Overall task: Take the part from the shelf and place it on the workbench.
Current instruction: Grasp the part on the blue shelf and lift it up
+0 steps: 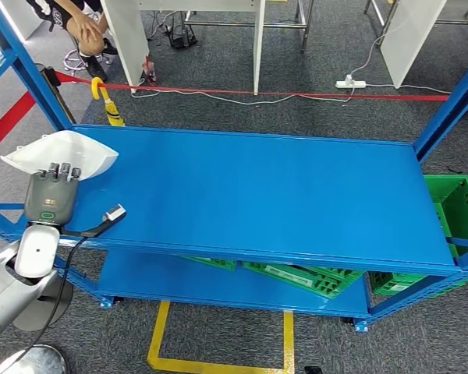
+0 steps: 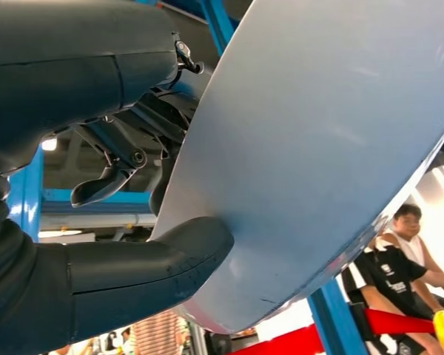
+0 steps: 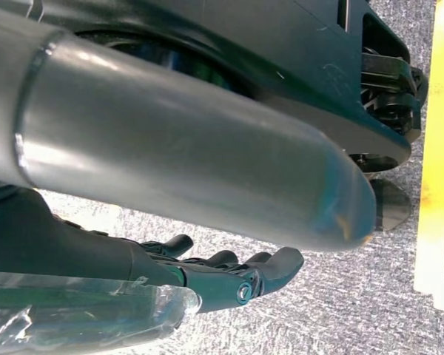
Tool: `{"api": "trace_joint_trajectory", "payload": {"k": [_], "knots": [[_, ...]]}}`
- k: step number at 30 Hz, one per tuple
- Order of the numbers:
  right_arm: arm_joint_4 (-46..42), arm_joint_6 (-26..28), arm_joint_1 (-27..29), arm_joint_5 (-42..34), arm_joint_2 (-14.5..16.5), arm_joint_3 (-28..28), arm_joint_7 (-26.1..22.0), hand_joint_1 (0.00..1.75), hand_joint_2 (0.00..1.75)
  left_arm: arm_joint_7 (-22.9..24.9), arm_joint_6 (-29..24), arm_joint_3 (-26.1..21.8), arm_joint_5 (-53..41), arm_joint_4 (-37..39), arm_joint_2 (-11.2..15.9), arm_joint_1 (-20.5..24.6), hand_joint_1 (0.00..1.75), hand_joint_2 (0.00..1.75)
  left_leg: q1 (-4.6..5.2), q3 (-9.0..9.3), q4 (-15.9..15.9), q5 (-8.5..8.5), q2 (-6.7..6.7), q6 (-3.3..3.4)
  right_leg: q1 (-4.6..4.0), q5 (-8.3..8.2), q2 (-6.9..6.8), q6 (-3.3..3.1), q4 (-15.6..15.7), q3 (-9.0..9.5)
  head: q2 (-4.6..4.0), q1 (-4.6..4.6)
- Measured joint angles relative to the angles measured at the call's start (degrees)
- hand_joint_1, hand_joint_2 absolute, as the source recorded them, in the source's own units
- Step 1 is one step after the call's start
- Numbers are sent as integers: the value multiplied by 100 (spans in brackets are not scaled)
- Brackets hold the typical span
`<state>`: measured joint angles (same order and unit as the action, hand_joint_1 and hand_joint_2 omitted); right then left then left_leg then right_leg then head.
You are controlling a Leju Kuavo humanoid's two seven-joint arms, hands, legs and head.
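Where the blue shelf point(image 1: 249, 195) stands on grey carpet, its top deck is empty; white part point(image 1: 61, 154), thin curved shell, is held in the air at the deck's left end. Left hand point(image 1: 52, 193) grips the part's near edge, fingers over the top, thumb point(image 2: 147, 262) pressed beneath. Right hand point(image 3: 231, 277): fingers extended and slightly apart, holding nothing, above carpet. Green crates point(image 1: 455, 210) on the shelf's lower deck and beside its right end. Beyond the shelf: red barrier belt point(image 1: 290, 94), yellow-handled umbrella point(image 1: 109, 105), white power strip point(image 1: 350, 82), seated person point(image 1: 81, 27). Yellow floor marking point(image 1: 220, 365) before the shelf
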<state>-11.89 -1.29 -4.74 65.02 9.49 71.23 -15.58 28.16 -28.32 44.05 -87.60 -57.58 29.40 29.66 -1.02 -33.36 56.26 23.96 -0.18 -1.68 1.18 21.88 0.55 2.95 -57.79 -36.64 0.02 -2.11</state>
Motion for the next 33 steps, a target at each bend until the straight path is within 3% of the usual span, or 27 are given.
{"api": "trace_joint_trajectory", "payload": {"k": [6, 11, 13, 16, 17, 18, 19, 22, 23, 26, 27, 29, 31, 33], "knots": [[4, 14, -2, 7, 0, -3, 0, 0, 0, 24, -35, 234, -1, 0, -102, 66, 175, 175, 3, -2, 5, 2, 0, 2, 3, -3, 0, 3, 4, 3, 1, 1], [20, 27, -10, 25, 13, -10, 0, 0, 0, 38, -67, 420, -1, -17, -163, 122, 175, 175, 19, -13, -13, -57, 5, 116, 46, -66, -1, 113, 57, 1, 1, -3], [24, 34, -10, 26, 15, -14, 0, 0, 0, 38, -70, 472, 0, -37, -191, 152, 175, 175, 2, 2, -103, -132, 23, 171, 39, 115, -9, 130, -131, -91, 1, 7], [26, 37, -8, 26, 15, -15, 1, 0, 0, 38, -70, 529, -1, -45, -231, 170, 175, 175, 8, -33, -125, -179, 38, 199, 28, 765, -14, 131, -1257, -505, 0, 27], [26, 38, -7, 26, 15, -15, 1, 0, 0, 38, -70, 551, -1, -45, -243, 166, 175, 175, 12, -51, -120, -190, 40, 194, 26, 891, -15, 135, -1559, -599, 1, 30], [26, 39, -7, 26, 15, -15, 2, 0, 0, 38, -70, 573, -2, -45, -254, 164, 175, 175, 10, -71, -113, -203, 40, 183, 25, 912, -15, 136, -1651, -593, 1, 31], [26, 41, -7, 26, 15, -16, 2, 0, 0, 38, -70, 593, -1, -45, -263, 163, 175, 175, 3, -91, -100, -216, 39, 165, 27, 824, -17, 136, -1476, -456, 1, 31], [31, 43, -27, 27, 17, -21, 2, 0, 0, 38, -72, 634, -1, -48, -268, 171, 175, 175, -12, -159, -9, -238, 29, 65, 34, 491, 7, 109, -388, 218, 0, 31], [34, 41, -33, 27, 18, -24, 2, 0, 0, 35, -74, 640, -1, -50, -266, 179, 175, 175, -7, -184, 20, -250, 26, 24, 30, 459, 24, 73, -219, 314, 0, 26], [39, 37, -27, 28, 20, -31, 1, 0, 0, 2, -81, 664, 0, -58, -266, 193, 175, 175, -17, -239, 30, -318, 20, -82, 8, 398, 50, -77, -235, 255, 0, 18], [39, 37, -26, 28, 20, -32, 1, 0, 0, -11, -80, 671, 0, -58, -266, 193, 175, 175, -28, -271, 64, -266, 20, -110, 7, 363, 47, -132, -240, 217, 0, 16], [39, 37, -31, 28, 20, -34, 0, 0, 0, -37, -79, 675, 0, -58, -265, 202, 175, 175, -40, -434, 435, 87, 19, -148, 15, 276, 37, -226, -231, 114, 0, 8], [39, 36, -33, 28, 20, -36, -1, 0, 0, -76, -78, 679, 0, -58, -272, 210, 175, 175, -38, -688, 1214, 613, 19, -166, 2, 182, 27, -260, -231, -14, 0, 4], [39, 35, -31, 28, 20, -36, -2, 0, 0, -97, -77, 689, 0, -58, -284, 209, 175, 175, -38, -746, 1695, 870, 19, -161, -10, 72, 19, -265, -232, -153, 1, 4]]}}
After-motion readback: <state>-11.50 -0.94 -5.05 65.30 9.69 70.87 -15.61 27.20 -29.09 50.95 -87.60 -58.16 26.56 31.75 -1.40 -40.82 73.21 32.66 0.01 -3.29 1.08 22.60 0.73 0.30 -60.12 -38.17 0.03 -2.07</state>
